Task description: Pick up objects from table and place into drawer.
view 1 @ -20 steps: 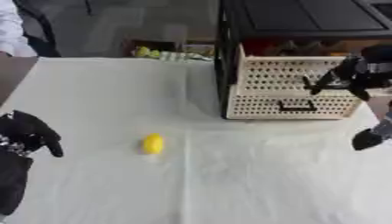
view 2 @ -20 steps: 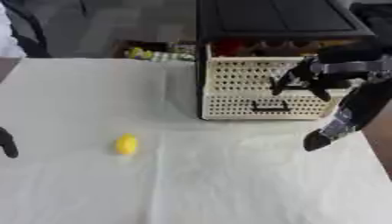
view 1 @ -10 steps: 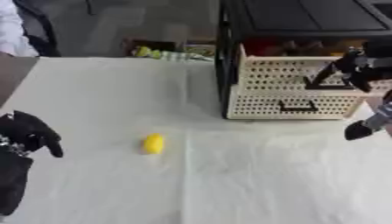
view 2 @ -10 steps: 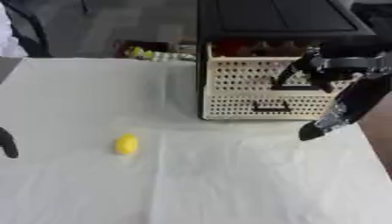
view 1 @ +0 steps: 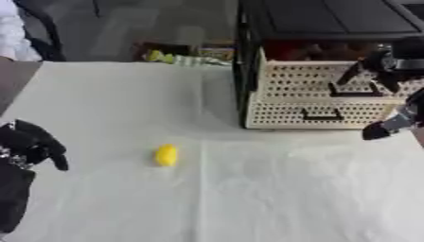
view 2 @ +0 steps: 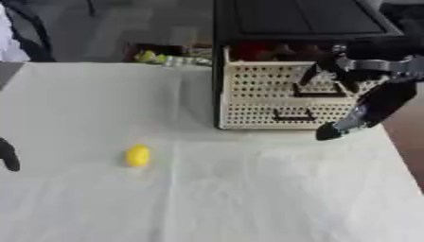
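A small yellow lemon-like object (view 1: 166, 155) lies on the white tablecloth, left of centre. At the back right stands a black cabinet (view 1: 323, 23) with two cream perforated drawers. The upper drawer (view 2: 269, 80) is pulled out a little and red things show behind its front. My right hand (view 2: 344, 72) hangs in front of that upper drawer, just above its handle, with its fingers spread downward and holding nothing. One dark tip of it reaches down past the lower drawer (view 2: 261, 116). My left hand (view 1: 31, 144) rests open at the lower left, well away from the yellow object.
Beyond the table's far edge, left of the cabinet, lie some yellow and green packets (view 1: 178, 57). A person's white sleeve (view 1: 16, 38) shows at the far left corner. The table's right edge (view 2: 396, 156) runs close beside the cabinet.
My right hand has risen slightly in front of the drawers, its lower tip moving up and inward. The yellow object and my left hand have not moved.
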`<state>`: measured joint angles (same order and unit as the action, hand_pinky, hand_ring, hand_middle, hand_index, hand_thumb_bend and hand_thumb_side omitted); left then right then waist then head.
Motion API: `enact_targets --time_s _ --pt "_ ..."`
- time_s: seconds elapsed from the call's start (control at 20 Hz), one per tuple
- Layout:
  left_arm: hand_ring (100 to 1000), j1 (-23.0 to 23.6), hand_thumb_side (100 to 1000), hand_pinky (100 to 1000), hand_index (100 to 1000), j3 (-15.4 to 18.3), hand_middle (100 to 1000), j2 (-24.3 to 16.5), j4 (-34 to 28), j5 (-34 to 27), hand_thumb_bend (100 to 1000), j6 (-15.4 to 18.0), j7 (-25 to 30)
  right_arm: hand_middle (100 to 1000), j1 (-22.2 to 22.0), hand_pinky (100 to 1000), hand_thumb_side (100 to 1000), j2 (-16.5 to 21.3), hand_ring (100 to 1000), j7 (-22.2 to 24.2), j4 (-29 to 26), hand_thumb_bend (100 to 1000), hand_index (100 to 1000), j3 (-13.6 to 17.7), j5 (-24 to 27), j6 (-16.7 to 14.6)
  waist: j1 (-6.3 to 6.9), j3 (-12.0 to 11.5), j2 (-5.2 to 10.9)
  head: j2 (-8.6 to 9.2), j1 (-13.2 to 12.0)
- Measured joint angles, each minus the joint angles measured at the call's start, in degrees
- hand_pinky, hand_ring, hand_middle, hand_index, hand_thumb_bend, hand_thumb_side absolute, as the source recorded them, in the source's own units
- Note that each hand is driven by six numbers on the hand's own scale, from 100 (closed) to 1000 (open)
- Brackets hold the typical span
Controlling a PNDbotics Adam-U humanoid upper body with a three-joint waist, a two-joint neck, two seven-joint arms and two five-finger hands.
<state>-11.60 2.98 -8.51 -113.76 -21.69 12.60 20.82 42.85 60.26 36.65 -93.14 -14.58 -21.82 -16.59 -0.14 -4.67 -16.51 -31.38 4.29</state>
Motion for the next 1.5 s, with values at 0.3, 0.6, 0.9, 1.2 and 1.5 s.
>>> enact_targets --time_s 0.3,0.6,0.9,1.2,1.5 --pt "549 0.0 872 414 612 0.0 555 0.0 0.0 0.0 100 -0.1 0.1 100 -0.6 100 767 0.0 334 -1.7 0.0 658 842 0.1 -2.4 -0.8 0.00 0.0 0.00 0.00 0.0" --pt "549 0.0 871 415 611 0.0 555 0.0 0.0 0.0 100 -0.1 0.1 100 -2.1 100 777 0.0 326 -3.6 -0.4 650 838 0.5 -5.4 -1.5 -0.03 0.0 0.00 0.00 0.1" --pt "549 0.0 871 415 610 0.0 555 0.0 0.0 0.0 100 -0.2 0.0 100 -3.8 100 780 0.3 326 -5.5 -0.7 649 835 1.2 -7.8 -1.6 -0.12 0.1 0.01 0.00 0.1" --pt "550 0.0 872 415 609 0.0 555 0.0 0.0 0.0 100 -0.2 0.0 100 -5.1 100 782 0.5 326 -6.2 -0.7 649 833 1.5 -8.3 -1.5 0.02 0.3 0.01 0.00 0.1" --pt "550 0.0 873 415 608 0.0 556 0.0 0.0 0.0 100 -0.3 0.1 100 -5.6 100 785 0.5 328 -6.6 -0.6 648 832 2.1 -8.3 -1.1 0.00 0.4 0.00 0.00 0.1"
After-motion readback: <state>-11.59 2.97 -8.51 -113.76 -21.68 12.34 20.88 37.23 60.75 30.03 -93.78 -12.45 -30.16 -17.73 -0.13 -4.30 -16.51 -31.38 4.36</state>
